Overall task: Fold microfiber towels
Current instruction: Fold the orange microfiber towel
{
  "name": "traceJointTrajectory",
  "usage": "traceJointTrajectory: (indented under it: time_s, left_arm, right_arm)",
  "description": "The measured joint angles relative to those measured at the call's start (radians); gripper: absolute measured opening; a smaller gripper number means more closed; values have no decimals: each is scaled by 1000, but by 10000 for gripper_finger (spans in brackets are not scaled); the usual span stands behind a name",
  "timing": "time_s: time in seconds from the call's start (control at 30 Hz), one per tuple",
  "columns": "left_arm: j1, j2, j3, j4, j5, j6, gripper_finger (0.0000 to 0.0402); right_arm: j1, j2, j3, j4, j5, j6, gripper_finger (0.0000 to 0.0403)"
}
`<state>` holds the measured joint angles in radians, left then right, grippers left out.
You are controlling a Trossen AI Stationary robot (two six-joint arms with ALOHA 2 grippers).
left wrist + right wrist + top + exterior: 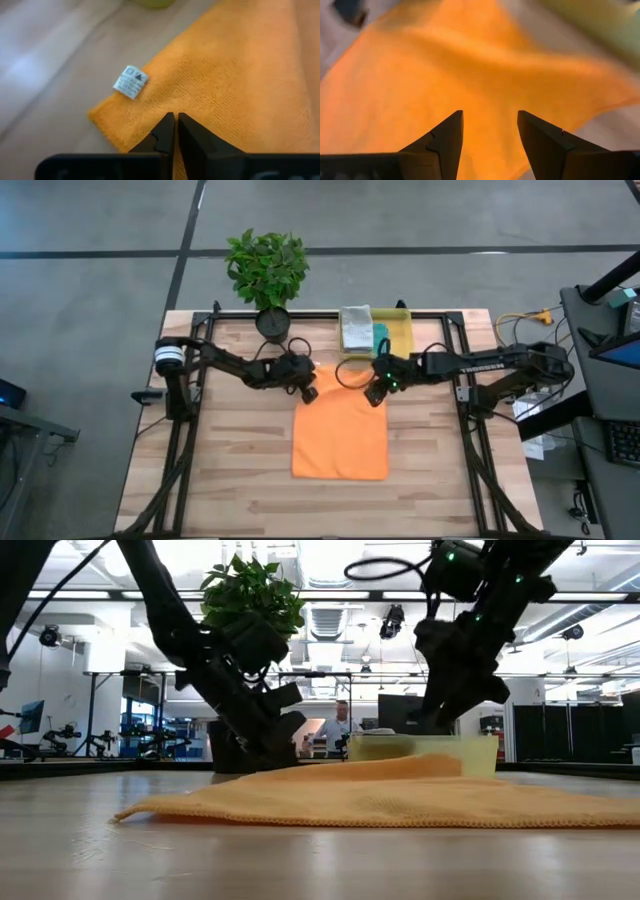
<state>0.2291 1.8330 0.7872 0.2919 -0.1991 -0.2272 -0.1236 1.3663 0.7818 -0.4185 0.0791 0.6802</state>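
An orange microfiber towel [340, 435] lies spread on the wooden table, slightly humped along its far edge [420, 768]. A white tag [130, 81] sits by its far left corner. My left gripper [311, 393] is shut, its tips [175, 118] low at the cloth just in from that corner. My right gripper [376, 396] hangs open above the towel's far right corner, with nothing between its fingers [447, 135]. A light grey towel [355, 327] and a teal towel [380, 337] lie folded in the yellow bin [402, 332]. My left gripper comes slanting down from the table's left, its shut fingertips [167, 125] at the orange towel's top surface near the tagged far left corner [107, 117]. I cannot tell whether they touch it or have cloth between them. The cloth there lies flat on the table.
A potted plant [267, 270] stands at the far edge, left of the bin. Black frame rails [185, 430] run along both table sides. Bare wood [230, 470] lies on either side of the towel and toward the near edge.
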Motion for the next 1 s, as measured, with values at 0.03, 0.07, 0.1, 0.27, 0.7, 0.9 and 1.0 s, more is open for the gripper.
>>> traceJointTrajectory:
  time_s: [0.03, 0.07, 0.1, 0.27, 0.7, 0.9, 1.0]
  left_arm:
    - [1, -7, -3, -15, -23, 0, 6]
    - [1, -14, -4, -28, -44, 0, 3]
    - [1, -22, -4, -45, -62, 0, 2]
    - [1, -53, -6, -102, -124, 0, 1]
    - [-21, -341, -30, -242, 153, 246, 0]
    - [-223, -522, -153, -294, 317, 320, 0]
    - [-397, -598, -193, -290, 262, 319, 0]
  right_arm:
    - [22, 0, 0, 4, 0, 14, 183]
    - [47, 3, 0, 10, 0, 22, 183]
    - [74, 5, 0, 12, 0, 23, 183]
    - [208, 16, -1, 10, 28, 61, 183]
    - [441, 55, -4, 70, 143, 275, 183]
    - [559, 92, -4, 164, 143, 201, 183]
    - [614, 114, -3, 171, 143, 175, 183]
